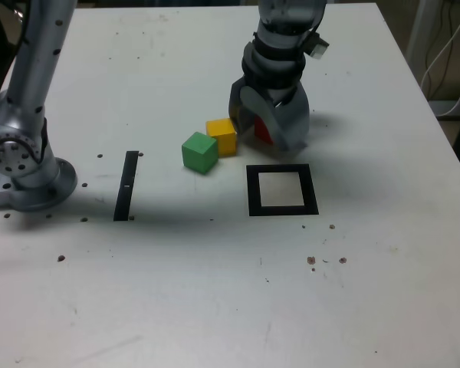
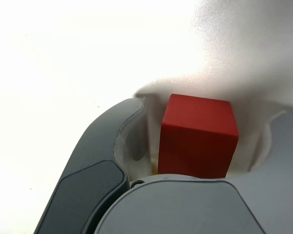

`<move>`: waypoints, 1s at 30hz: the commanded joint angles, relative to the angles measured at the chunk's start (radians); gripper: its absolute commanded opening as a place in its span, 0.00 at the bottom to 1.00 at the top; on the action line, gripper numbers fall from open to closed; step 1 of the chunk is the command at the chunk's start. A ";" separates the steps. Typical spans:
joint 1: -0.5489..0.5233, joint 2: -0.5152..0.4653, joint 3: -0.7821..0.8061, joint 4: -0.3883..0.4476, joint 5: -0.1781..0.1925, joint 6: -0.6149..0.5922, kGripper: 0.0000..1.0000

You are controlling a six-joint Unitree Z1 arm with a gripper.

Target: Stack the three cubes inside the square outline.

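Red cube is seen between the jaws of the claw, low over the white table; whether it is clamped cannot be told. Yellow cube lies just beside the claw, green cube touching it beyond. Square outline lies near the claw, toward the camera.
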 commanded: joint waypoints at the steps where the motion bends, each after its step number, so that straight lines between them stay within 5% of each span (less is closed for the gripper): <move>1: 0.002 -0.006 0.003 -0.006 -0.001 0.005 0.68; 17: 0.004 -0.008 -0.011 -0.010 0.002 -0.045 0.30; 24: 0.003 -0.041 -0.013 0.003 0.010 -0.097 0.28; 30: -0.038 -0.056 -0.084 0.101 0.010 -0.182 0.28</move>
